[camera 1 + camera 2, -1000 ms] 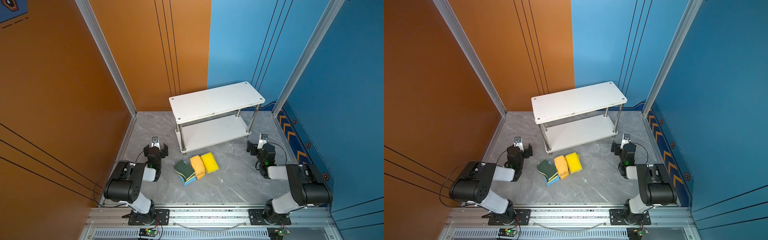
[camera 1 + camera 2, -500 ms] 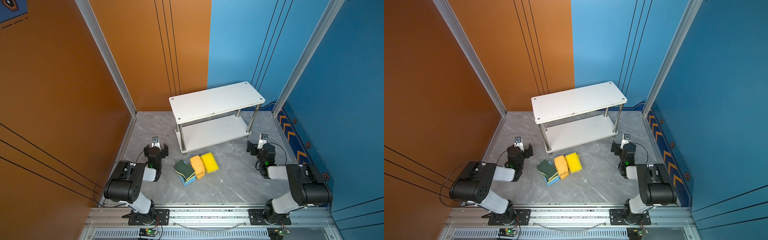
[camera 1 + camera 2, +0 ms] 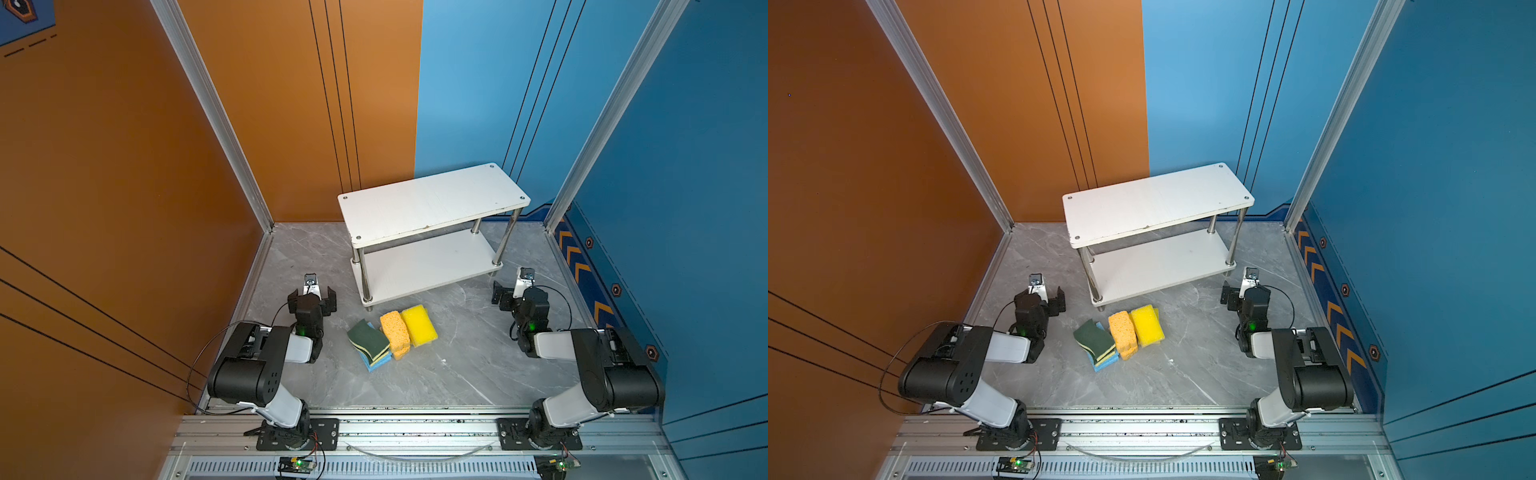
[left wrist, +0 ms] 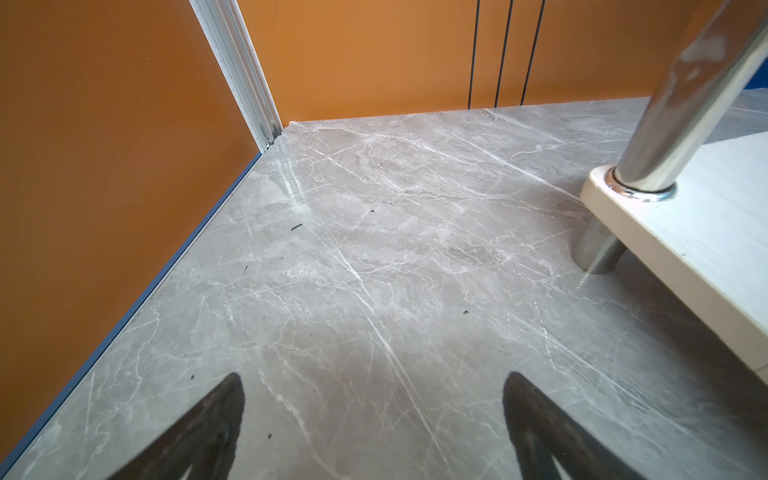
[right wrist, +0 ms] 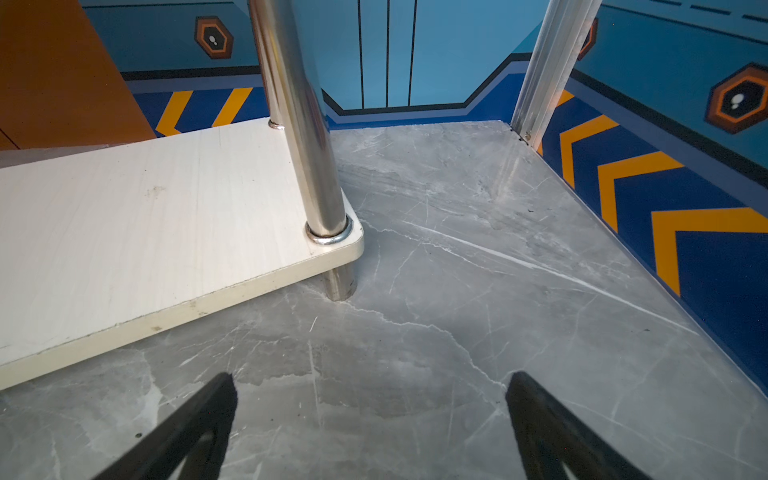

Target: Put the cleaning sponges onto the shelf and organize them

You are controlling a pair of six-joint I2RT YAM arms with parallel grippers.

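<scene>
The left gripper (image 4: 374, 376) and right gripper (image 5: 371, 376) sit wide open and empty, low over the grey table (image 3: 457, 374), unmoved over the last second. The sponges (image 3: 392, 332) lie piled between them, just in front of the bare shelf (image 3: 432, 203); sorting has not begun.

Orange wall (image 3: 124, 166), blue wall (image 3: 685, 166); grey marble floor (image 3: 457, 374)

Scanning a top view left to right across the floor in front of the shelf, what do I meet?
In order: left hand → green-topped sponge → orange sponge → yellow sponge → right hand.
</scene>
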